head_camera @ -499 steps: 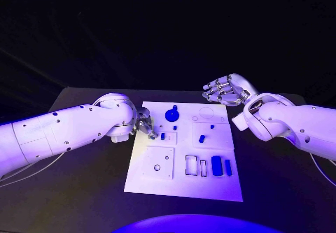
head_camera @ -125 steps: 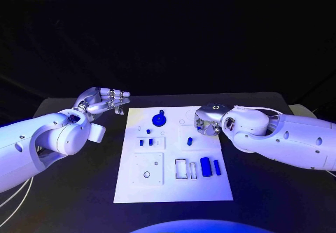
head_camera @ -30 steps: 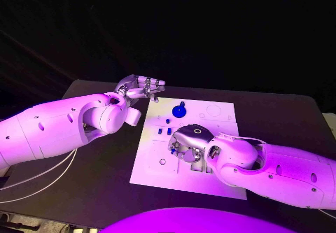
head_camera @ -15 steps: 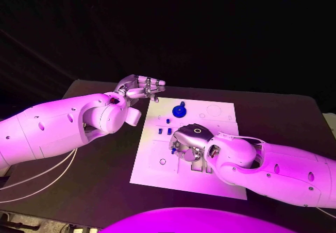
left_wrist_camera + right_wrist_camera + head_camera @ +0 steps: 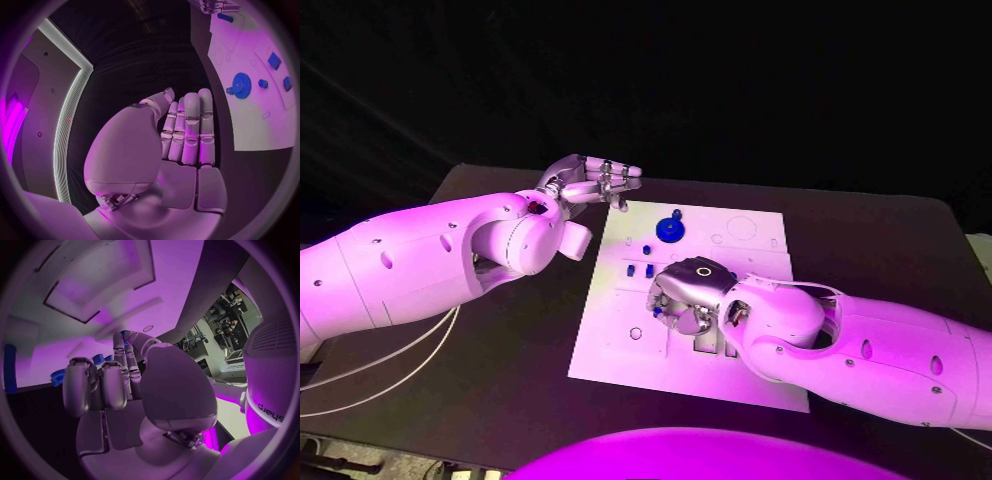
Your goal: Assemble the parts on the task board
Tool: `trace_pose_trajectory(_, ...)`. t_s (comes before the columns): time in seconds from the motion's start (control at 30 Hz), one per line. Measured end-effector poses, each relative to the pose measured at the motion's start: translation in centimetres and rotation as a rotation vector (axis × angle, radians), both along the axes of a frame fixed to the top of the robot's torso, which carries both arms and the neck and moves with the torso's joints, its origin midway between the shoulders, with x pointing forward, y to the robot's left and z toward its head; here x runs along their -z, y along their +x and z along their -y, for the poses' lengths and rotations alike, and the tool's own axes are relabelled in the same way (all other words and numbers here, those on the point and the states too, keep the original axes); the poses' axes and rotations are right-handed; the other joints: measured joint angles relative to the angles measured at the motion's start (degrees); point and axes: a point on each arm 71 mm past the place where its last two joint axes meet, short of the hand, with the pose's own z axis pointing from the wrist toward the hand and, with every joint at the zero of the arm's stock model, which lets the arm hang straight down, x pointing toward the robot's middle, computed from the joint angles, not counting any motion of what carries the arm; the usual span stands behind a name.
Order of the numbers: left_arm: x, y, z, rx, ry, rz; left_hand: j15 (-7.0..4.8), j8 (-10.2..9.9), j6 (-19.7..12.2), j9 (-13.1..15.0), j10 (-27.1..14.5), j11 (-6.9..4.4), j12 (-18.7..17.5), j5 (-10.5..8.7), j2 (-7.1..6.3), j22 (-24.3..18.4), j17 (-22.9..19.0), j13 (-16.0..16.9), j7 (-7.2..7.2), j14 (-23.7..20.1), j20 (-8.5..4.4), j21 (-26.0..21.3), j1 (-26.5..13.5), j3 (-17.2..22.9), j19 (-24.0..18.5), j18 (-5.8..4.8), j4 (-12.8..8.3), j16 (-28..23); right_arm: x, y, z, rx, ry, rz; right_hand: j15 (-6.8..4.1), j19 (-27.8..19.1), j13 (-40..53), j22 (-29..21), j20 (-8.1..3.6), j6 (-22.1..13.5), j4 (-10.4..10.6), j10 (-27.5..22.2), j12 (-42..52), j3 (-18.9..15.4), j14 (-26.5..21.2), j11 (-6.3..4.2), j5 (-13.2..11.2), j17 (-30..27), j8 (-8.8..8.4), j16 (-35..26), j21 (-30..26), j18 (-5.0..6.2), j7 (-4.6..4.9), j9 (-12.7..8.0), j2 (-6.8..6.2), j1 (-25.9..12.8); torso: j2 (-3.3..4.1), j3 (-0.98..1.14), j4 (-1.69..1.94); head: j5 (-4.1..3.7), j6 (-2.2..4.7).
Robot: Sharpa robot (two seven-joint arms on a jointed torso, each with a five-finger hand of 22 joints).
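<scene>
The white task board [image 5: 625, 335] is a flat rectangular plate with shallow recessed pockets, lying in the middle of the head view on the matte black counter [image 5: 473, 380]. Near its upper edge stands a round blue gear [image 5: 671, 230] with a small knob, its toothed rim plain in the left wrist view [image 5: 241, 82]. Below the gear sit small blue pegs [image 5: 648, 270], short and blocky, set in a square raised panel. A small ring-shaped hole [image 5: 635, 333] marks the lower left panel of the board.

The right hand [image 5: 682, 300], silver and jointed with a smooth rounded back, hangs low over the centre of the board, fingers curled downward. A small blue part [image 5: 658, 311] shows at its fingertips, and the right wrist view shows a blue piece [image 5: 127, 334] pinched between the thumb and a finger just over the board's pale surface.

The left hand [image 5: 593, 182] is raised at the upper left of the head view, off the board's far left corner. It holds nothing; in the left wrist view its fingers [image 5: 187, 132] lie straight and pressed side by side, the thumb bent across beside them.
</scene>
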Motion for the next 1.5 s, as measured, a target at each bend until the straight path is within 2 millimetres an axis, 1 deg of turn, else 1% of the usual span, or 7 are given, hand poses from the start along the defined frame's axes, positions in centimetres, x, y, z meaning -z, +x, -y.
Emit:
trace_pose_trajectory(0.33, 0.0, 0.0, 0.0, 0.000, 0.001, -0.001, 0.00, 0.00, 0.00, 0.00, 0.00, 0.00, 0.00, 0.00, 0.00, 0.00, 0.00, 0.00, 0.00, 0.00, 0.00, 0.00, 0.00, 0.00, 0.00, 0.01, 0.00, 0.00, 0.0, 0.0, -0.1, -0.006, -0.019, -0.006, 0.00, 0.00, 0.09, -0.01, 0.00, 0.05, -0.14, -0.13, -0.79, -0.67, 0.00, -0.14, -0.21, -0.41, 0.24, 0.00, -0.08, 0.00, -0.09, 0.01, -0.58, -1.36, -0.04, -0.04, -0.03, -0.03, -0.04)
trace_pose_trajectory(0.47, 0.0, 0.0, 0.0, 0.001, 0.002, -0.001, 0.00, 0.00, 0.00, 0.00, 0.00, 0.00, 0.00, 0.00, 0.00, 0.01, 0.00, 0.00, 0.00, 0.01, 0.00, 0.00, 0.00, 0.00, 0.00, 0.01, 0.00, 0.00, 0.1, 0.0, 0.0, -0.004, -0.021, -0.005, 0.52, -0.43, -0.12, -0.01, 0.43, -2.37, 0.35, -2.54, -1.95, -1.29, -0.06, 0.63, -0.18, -0.78, -1.07, 0.00, -0.94, 0.00, 1.03, -0.06, -1.08, -3.22, -0.04, -0.03, -0.02, -0.15, -0.02)
trace_pose_trajectory(0.67, 0.0, 0.0, 0.0, 0.000, 0.003, -0.003, 0.00, 0.00, 0.00, 0.00, -0.20, 0.21, 0.00, 0.00, 0.00, -0.05, 0.00, 0.06, 0.00, 0.01, 0.00, 0.00, 0.00, 0.00, 0.00, 0.00, 0.00, 0.00, 0.1, -0.1, 0.1, -0.001, -0.013, -0.001, 1.86, -1.77, -1.03, -0.02, 1.77, -8.21, 0.83, -7.02, -2.04, -3.87, -0.01, 2.45, -0.44, -1.99, -1.80, -0.36, -3.28, 0.01, 2.71, -1.73, -3.30, -5.43, -0.05, -0.03, -0.02, -0.23, 0.07)
trace_pose_trajectory(0.93, 0.1, 0.0, -0.1, 0.002, 0.004, -0.006, 0.10, 0.23, 0.00, 0.00, -0.21, 0.21, 0.24, 0.00, 0.11, -0.07, 0.00, 0.05, 0.00, -0.10, 0.00, -0.11, -0.11, -0.16, 0.00, 0.00, 0.16, 0.00, 0.0, -0.3, 0.9, 0.013, 0.002, 0.006, 1.86, -1.96, -0.93, -0.02, 1.96, -9.93, 0.80, -7.71, -1.69, -5.08, -0.01, 2.33, -0.74, -2.81, -1.80, -0.45, -4.21, 0.01, 2.32, -2.22, -3.44, -5.55, -0.05, -0.01, -0.01, -0.32, 0.38)
trace_pose_trajectory(1.2, 0.1, 0.0, -0.3, 0.006, 0.007, -0.011, 0.18, 0.23, 0.00, 0.00, -0.62, 0.21, 0.24, 0.00, 0.31, -0.12, 0.00, 0.05, 0.00, -0.17, 0.21, -0.22, -0.31, -0.15, -0.20, 0.01, 0.15, 0.00, -1.2, -0.6, 3.6, 0.059, 0.017, 0.023, 1.86, -1.96, -0.74, -0.03, 1.96, -9.00, 0.88, -7.70, -0.81, -5.77, 0.00, 2.33, -0.74, -2.95, -1.26, -0.45, -4.21, 0.01, 1.83, -2.11, -3.43, -5.54, -0.08, -0.03, -0.08, -0.77, 0.81)
trace_pose_trajectory(1.4, 0.1, 0.0, -0.7, 0.003, 0.010, -0.012, -0.02, 0.22, 0.00, 0.00, -0.62, 0.21, 0.24, 0.00, 0.31, -0.12, 0.00, 0.05, 0.00, -0.37, 0.21, -0.22, -0.31, -0.32, -0.20, 0.01, -0.01, 0.24, -3.1, 1.2, 7.4, 0.149, -0.008, 0.081, 1.86, -1.75, -0.66, -0.03, 2.17, -8.55, 1.13, -7.70, -0.39, -6.03, 0.00, 2.33, -0.89, -2.56, -1.08, -0.45, -3.58, 0.00, 1.79, -2.10, -3.13, -5.24, -0.07, -0.07, -0.16, -1.42, 1.46)
trace_pose_trajectory(1.5, 0.1, 0.0, -0.9, 0.003, 0.011, -0.012, -0.02, 0.22, 0.00, 0.00, -0.62, 0.21, 0.24, 0.00, 0.31, -0.12, 0.00, 0.10, 0.00, -0.37, 0.20, -0.22, -0.31, -0.32, -0.20, 0.00, -0.01, 0.24, -3.7, 1.8, 8.9, 0.187, -0.021, 0.098, 1.86, -1.75, -0.68, -0.03, 2.17, -8.37, 1.51, -8.29, -0.39, -7.35, 0.00, 1.74, -2.08, -2.80, -1.08, -0.45, -3.80, 0.00, 1.61, -2.10, -3.13, -5.24, -0.08, -0.10, -0.16, -1.82, 1.73)
